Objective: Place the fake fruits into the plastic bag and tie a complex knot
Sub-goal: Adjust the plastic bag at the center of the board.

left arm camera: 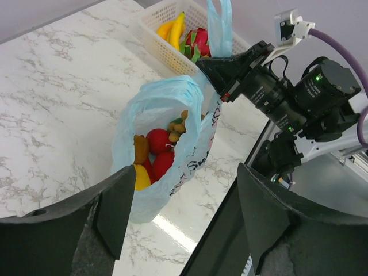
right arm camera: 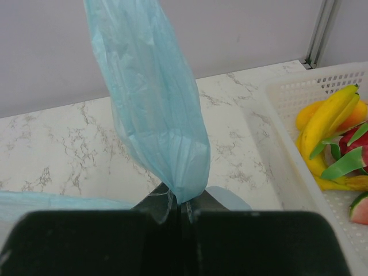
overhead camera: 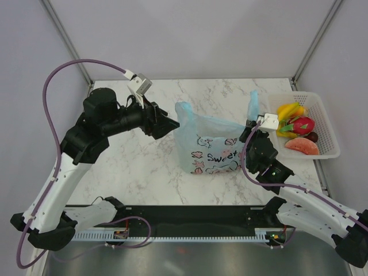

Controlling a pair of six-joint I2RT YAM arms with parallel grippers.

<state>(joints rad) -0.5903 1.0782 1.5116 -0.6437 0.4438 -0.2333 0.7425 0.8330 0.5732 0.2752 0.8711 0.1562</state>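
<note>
the plastic bag point(overhead camera: 210, 146) stands at the middle of the table point(overhead camera: 132, 167), mouth upward. several fake fruits point(left arm camera: 156, 154) lie inside: red, yellow and tan pieces. the right gripper point(right arm camera: 179, 207) is clamped tight on the bag's right handle loop point(right arm camera: 155, 103), holding it raised. the left gripper point(overhead camera: 171, 125) hovers just beside the bag's left rim, jaws wide apart, holding nothing. bananas point(overhead camera: 289, 110), a dragon fruit point(overhead camera: 303, 124) and a slice point(overhead camera: 302, 146) lie in the white basket point(overhead camera: 329, 129) at the table's right edge. judgement: loading part done, knot not begun. the next move calls for grasping the bag's left handle with the left gripper for the knot.
</note>
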